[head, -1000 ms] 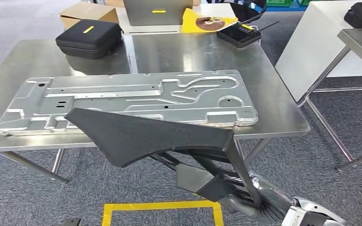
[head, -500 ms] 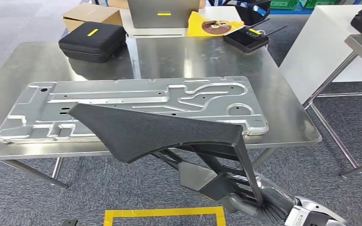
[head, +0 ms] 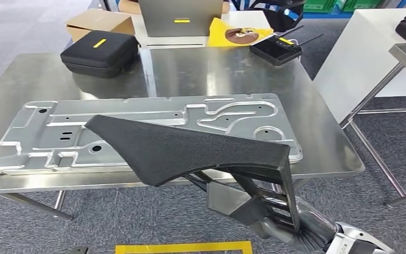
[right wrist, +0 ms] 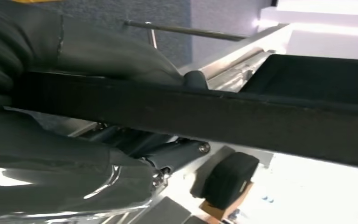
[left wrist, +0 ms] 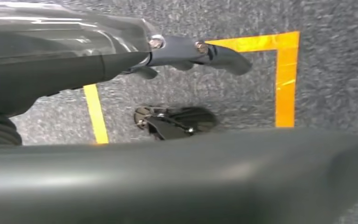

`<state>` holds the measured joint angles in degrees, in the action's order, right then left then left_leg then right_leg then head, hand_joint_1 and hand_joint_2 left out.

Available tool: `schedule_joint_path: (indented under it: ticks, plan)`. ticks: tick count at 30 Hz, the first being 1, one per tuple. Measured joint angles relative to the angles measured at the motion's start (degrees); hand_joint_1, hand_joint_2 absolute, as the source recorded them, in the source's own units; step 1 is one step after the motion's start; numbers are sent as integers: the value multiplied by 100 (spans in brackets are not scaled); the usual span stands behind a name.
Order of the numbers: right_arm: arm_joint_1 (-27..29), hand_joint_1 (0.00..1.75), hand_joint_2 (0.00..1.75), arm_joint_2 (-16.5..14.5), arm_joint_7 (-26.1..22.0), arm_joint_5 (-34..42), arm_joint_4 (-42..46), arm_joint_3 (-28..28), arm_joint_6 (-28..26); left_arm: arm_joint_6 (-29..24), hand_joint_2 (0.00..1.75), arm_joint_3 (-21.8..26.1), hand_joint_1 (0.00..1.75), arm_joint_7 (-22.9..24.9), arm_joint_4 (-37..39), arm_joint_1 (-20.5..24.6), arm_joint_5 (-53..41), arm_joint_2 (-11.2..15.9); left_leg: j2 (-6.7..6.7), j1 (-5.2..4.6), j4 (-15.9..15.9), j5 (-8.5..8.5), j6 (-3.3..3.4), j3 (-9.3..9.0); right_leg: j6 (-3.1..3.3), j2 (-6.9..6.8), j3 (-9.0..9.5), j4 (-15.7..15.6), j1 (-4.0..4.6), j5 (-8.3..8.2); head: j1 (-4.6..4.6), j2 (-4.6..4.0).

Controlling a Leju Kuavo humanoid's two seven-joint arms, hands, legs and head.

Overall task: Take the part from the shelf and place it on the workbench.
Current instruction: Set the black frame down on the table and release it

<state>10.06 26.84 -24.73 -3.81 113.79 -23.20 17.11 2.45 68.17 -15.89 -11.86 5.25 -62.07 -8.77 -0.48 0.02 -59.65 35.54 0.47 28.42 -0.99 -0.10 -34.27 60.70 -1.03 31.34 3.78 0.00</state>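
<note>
The part (head: 190,148) is a long black textured trim piece with a ribbed bracket underneath. My right hand (head: 296,230) grips its lower strut at the bottom right of the head view, and the right wrist view shows the fingers (right wrist: 98,51) wrapped around the part's black bar (right wrist: 223,116). The part's broad end hangs over the front edge of the steel workbench (head: 217,69), above a large stamped metal panel (head: 137,127) lying there. My left hand (left wrist: 200,51) hangs over the carpet, fingers spread and holding nothing.
A black zip case (head: 99,50) sits at the bench's back left, a black flat device (head: 275,50) at the back right. Behind stand a cardboard box (head: 98,21) and a yellow sheet (head: 238,34). A white table (head: 365,47) stands right. Yellow tape (head: 185,247) marks the floor.
The whole picture has shifted, and the workbench now lies nearer and lower in view. The part, still in my right hand, now reaches farther over the bench's front edge and the metal panel.
</note>
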Motion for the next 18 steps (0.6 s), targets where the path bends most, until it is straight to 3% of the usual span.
schedule_joint_path:
  ticks: [2,4,5,6,7,8,10,11,16,18]
  plan:
    - [-2,175,175,-5,-9,-11,17,3,0,0,175,2,0,-2,-1,9,3,-1,3,8,-320,161,-75,134,54,-19,70,-43,-43,32,11,0]
    - [-2,175,175,-14,-15,-20,31,3,0,0,175,5,0,-2,-1,1,8,-2,5,39,-1058,422,-139,559,90,-36,133,-52,-51,90,19,0]
    - [0,175,175,-19,-16,-24,32,3,0,0,175,8,0,0,0,-10,10,-2,6,55,-1395,486,-160,789,95,-37,169,-52,-53,124,19,0]
    - [1,175,175,-24,-16,-28,32,3,0,0,175,10,0,1,0,-20,12,-2,7,66,-1572,448,-174,950,92,-35,215,-51,-57,161,19,0]
    - [1,175,175,-28,-16,-30,32,4,0,0,175,12,0,2,0,-28,13,-2,8,72,-1537,288,-179,1010,84,-32,273,-51,-63,201,19,0]
    - [0,175,175,-31,-16,-32,33,6,0,0,175,13,0,2,0,-31,15,-2,9,76,-1289,27,-178,969,68,-28,345,-51,-71,248,20,0]
    - [-7,175,175,-35,-18,-38,37,11,1,0,175,15,0,1,0,-33,19,-2,14,65,-679,-430,-148,781,13,-24,476,-56,-77,344,20,0]
    - [-11,175,175,-37,-20,-41,41,15,2,0,175,16,0,1,1,-31,20,-2,17,52,-451,-512,-117,696,-24,-19,511,-59,-74,378,20,0]
    - [-39,175,175,-42,-26,-48,63,69,9,-2,175,19,0,-9,0,-25,25,-1,16,37,-160,-385,51,546,-181,-25,543,-66,-76,473,19,0]
    - [-59,175,175,-42,-27,-48,73,105,10,-2,175,20,0,-15,0,-19,28,0,19,53,-88,-364,113,442,-192,-20,315,410,-73,685,15,0]
